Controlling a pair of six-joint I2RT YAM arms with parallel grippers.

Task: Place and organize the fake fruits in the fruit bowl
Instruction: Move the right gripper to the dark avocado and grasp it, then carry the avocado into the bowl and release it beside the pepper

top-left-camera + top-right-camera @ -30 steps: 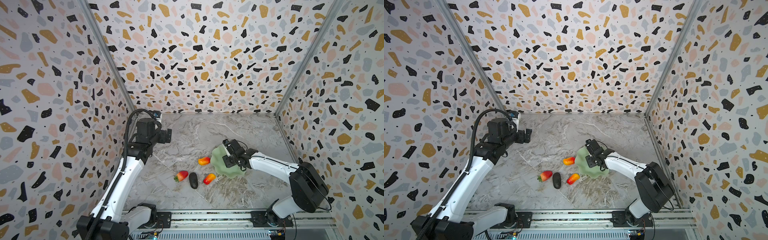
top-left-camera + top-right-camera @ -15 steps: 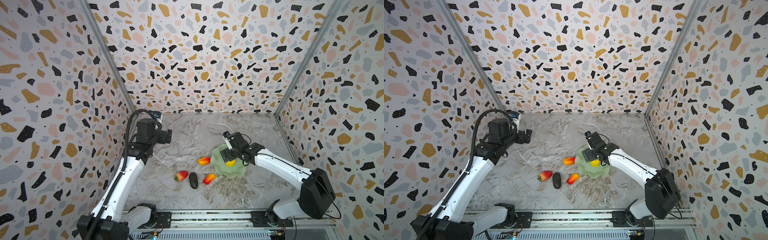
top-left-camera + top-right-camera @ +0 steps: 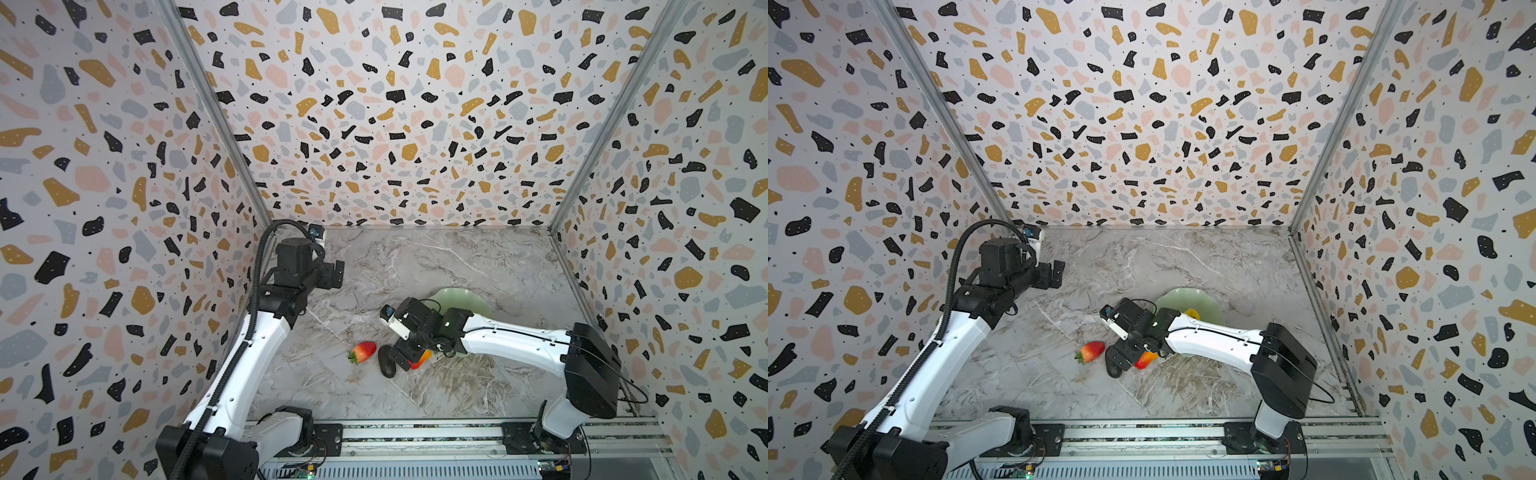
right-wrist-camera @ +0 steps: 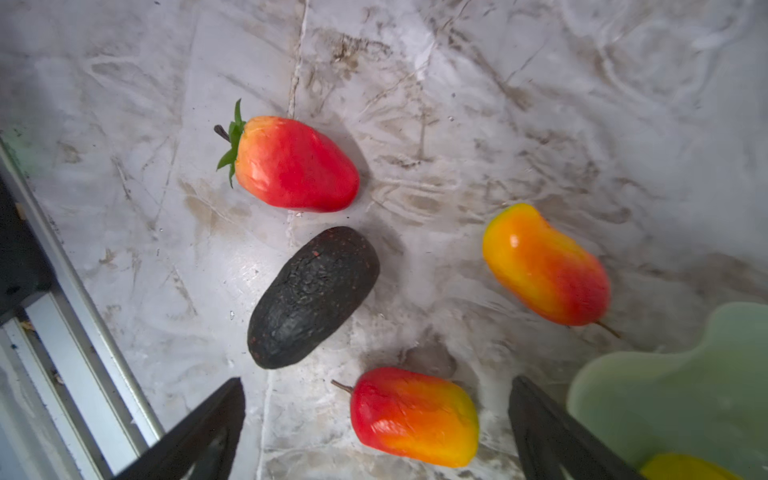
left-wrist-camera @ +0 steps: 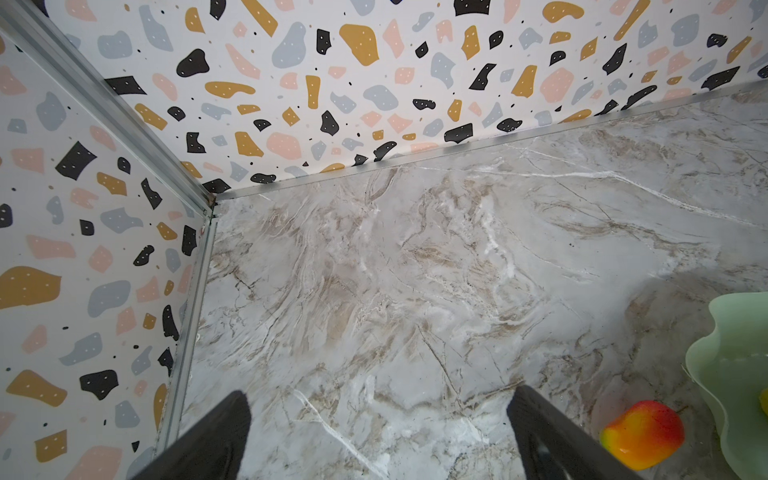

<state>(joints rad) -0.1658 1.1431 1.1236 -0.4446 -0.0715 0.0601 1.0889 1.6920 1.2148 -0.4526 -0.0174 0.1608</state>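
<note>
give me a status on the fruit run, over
Both grippers open: left gripper empty, right gripper hovering over a red-yellow mango. Yellow fruit in fruit bowl; four on table. Dark avocado close beside target.

Grey marble tabletop (image 3: 415, 270); terrazzo-pattern walls (image 3: 395, 104) on three sides; metal rail (image 3: 415, 432) along front.

Five plastic fruits are in view: one red strawberry (image 4: 295, 164), one dark avocado (image 4: 311, 297), one yellow fruit (image 4: 685, 469) and two red-and-yellow mangoes (image 4: 544, 266) (image 4: 415, 415). There is one pale green bowl (image 4: 665, 395). Two pincers show, the left pincer (image 5: 376, 399) and the right pincer (image 4: 376, 386).
</note>
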